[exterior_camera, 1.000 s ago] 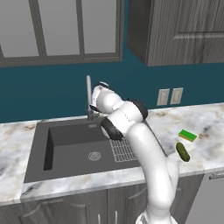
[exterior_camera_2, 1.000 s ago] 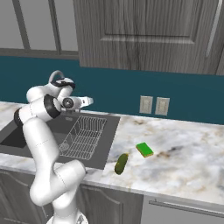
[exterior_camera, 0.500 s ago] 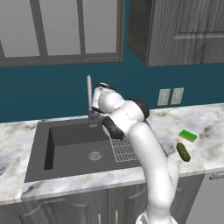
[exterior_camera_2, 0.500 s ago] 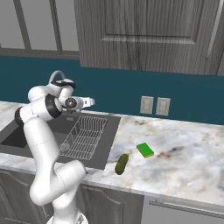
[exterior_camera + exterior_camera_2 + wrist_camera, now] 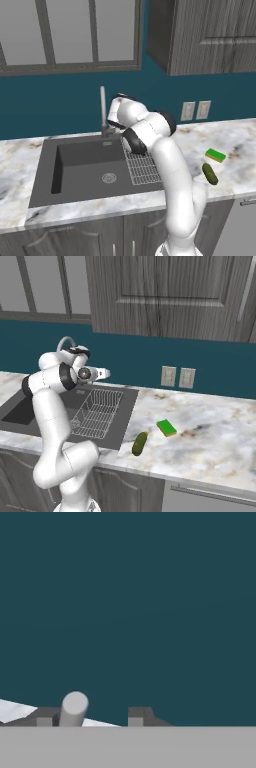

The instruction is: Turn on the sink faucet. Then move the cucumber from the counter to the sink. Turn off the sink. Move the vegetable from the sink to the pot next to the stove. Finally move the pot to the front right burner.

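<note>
**Sink faucet** (image 5: 103, 111): tall slim silver spout standing at the back rim of the sink, mid-length. From the hand view a pale grey cylinder (image 5: 74, 708), probably the lever handle, rises just beside one dark fingertip (image 5: 44, 717); whether they touch cannot be told. No water stream can be seen at the spout.

**Gripper** (image 5: 91, 717): held at the back rim of the sink, right beside the faucet and facing the teal wall. The two tips stand a moderate way apart, half spread, with the cylinder between them; it sits to one side of the gap, close to the left tip.

**Sink** (image 5: 75, 170): dark-grey basin set in the counter, round silver drain in its floor, wire rack (image 5: 141, 167) filling its right-hand part.

**Cucumber** (image 5: 139, 443): stubby dark-green oblong lying on the counter (image 5: 215, 431) to the right of the sink, near the counter's front edge, well apart from the basin. Its long axis runs roughly front to back, slightly angled. A green sponge (image 5: 166, 428) lies just behind it.

**Governing relation**: the faucet handle lies immediately at the gripper, within the finger gap, near the left tip. Judged step: the first, turning on the water, calling for a short sideways push. The cucumber lies far off to the gripper's right and lower down.
</note>
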Motion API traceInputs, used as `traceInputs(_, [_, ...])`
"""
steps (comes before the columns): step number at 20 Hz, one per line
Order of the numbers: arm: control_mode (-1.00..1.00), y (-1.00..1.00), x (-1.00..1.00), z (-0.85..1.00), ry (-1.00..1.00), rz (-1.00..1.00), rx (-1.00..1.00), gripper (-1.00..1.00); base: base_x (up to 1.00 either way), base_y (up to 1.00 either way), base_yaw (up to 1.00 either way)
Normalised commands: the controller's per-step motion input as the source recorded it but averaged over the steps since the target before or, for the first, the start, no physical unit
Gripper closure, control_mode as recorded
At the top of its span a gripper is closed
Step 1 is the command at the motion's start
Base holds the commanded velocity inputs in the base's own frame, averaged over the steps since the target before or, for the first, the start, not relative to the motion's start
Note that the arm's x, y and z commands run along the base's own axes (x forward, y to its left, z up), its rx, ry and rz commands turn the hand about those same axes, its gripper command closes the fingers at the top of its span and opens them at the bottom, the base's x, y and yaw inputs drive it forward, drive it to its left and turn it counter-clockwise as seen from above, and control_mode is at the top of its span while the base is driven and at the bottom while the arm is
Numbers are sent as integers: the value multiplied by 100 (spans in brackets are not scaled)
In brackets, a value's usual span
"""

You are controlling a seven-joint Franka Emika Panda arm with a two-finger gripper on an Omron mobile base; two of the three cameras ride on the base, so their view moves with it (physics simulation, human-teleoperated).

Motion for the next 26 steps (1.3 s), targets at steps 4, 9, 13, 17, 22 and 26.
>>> traceInputs(4, [-100, -59, -6, -43, 6, 0, 1, 100, 0, 0, 0])
traceInputs(9, [-100, -59, -9, -43, 6, 0, 1, 100, 0, 0, 0])
traceInputs(13, [-100, -59, -12, -41, 7, 0, 1, 100, 0, 0, 0])
traceInputs(17, [-100, -60, -17, -39, 7, 0, 1, 100, 0, 0, 0])
traceInputs(22, [-100, -64, -19, -36, 6, 0, 2, 100, 0, 0, 0])
traceInputs(26, [-100, -63, -17, -35, 6, 0, 2, 100, 0, 0, 0])
